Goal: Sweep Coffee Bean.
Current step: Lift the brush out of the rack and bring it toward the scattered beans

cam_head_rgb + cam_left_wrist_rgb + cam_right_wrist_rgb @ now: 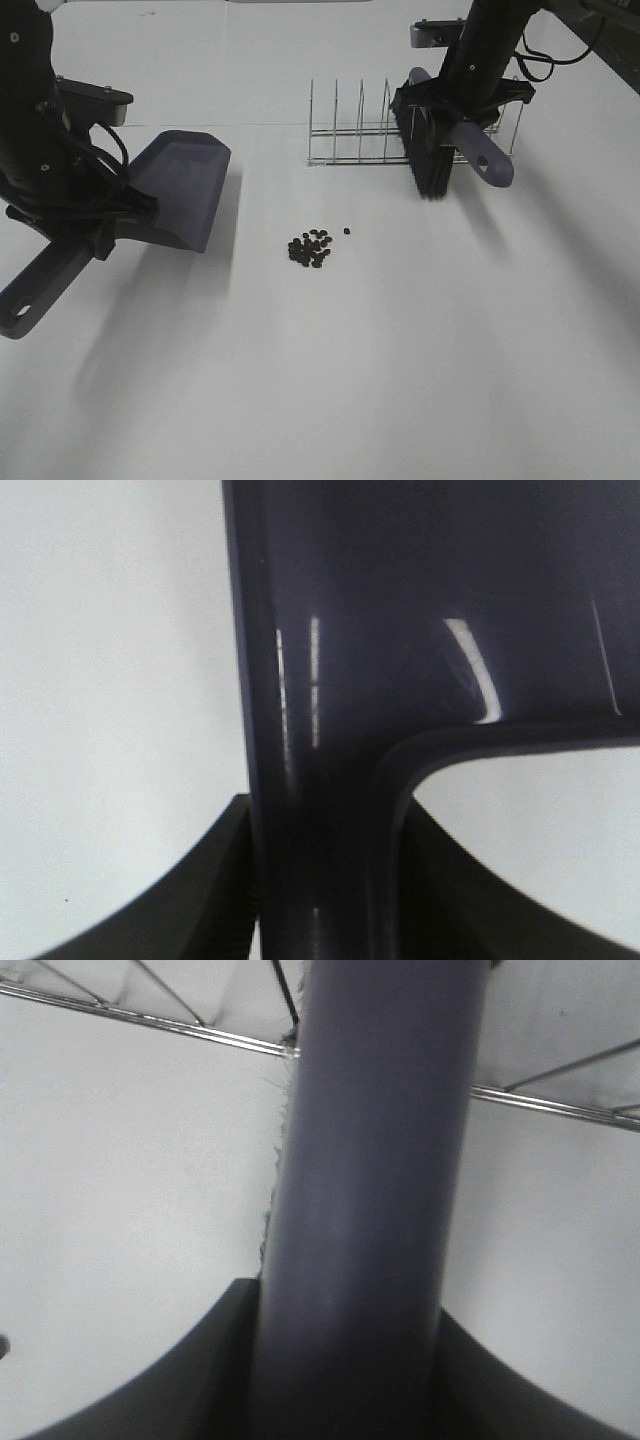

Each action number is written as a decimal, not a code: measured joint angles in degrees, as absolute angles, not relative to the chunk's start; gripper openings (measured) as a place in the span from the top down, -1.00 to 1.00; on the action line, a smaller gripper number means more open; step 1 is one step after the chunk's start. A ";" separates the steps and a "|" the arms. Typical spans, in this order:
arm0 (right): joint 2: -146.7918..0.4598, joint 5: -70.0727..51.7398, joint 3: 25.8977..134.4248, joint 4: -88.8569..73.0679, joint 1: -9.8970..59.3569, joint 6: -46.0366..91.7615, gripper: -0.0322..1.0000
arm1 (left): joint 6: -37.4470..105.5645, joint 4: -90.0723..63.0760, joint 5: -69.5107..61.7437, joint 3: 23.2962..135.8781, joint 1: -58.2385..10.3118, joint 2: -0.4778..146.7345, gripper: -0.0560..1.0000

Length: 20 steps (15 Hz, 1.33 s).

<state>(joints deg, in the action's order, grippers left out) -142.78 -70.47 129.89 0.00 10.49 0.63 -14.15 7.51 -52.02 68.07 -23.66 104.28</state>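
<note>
A small cluster of dark coffee beans (312, 247) lies on the white table near the middle. On the left, my left gripper (100, 232) is shut on the handle of the grey-purple dustpan (180, 188), whose pan tilts toward the beans; the handle (320, 780) runs between the fingers in the left wrist view. At the back right, my right gripper (462, 128) is shut on the brush handle (480, 155), with the dark bristles (428, 165) hanging by the wire rack. The brush handle (370, 1210) fills the right wrist view.
A wire rack (360, 130) stands at the back, just behind the brush. A table seam line runs across behind the dustpan. White table surface (400, 360) stretches in front of the beans.
</note>
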 joint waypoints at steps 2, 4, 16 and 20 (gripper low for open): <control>-140.09 -70.47 128.17 0.00 10.49 0.46 0.39 | -14.50 7.16 -52.02 67.44 -24.18 103.36 0.29; -132.58 -70.36 120.72 -0.57 10.49 0.40 0.39 | -16.27 6.82 -52.02 64.69 -24.58 100.21 0.29; -100.73 -69.67 81.70 14.09 17.99 -11.80 0.41 | -17.13 6.82 -38.85 59.64 -31.86 113.27 0.29; -103.48 -66.86 81.70 15.99 19.37 -13.06 0.41 | -17.36 6.76 -41.60 63.48 -31.91 116.37 0.29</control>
<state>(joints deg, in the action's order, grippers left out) -103.48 -66.86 81.70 15.99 19.37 -13.06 -17.36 6.76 -41.60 63.48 -31.91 116.37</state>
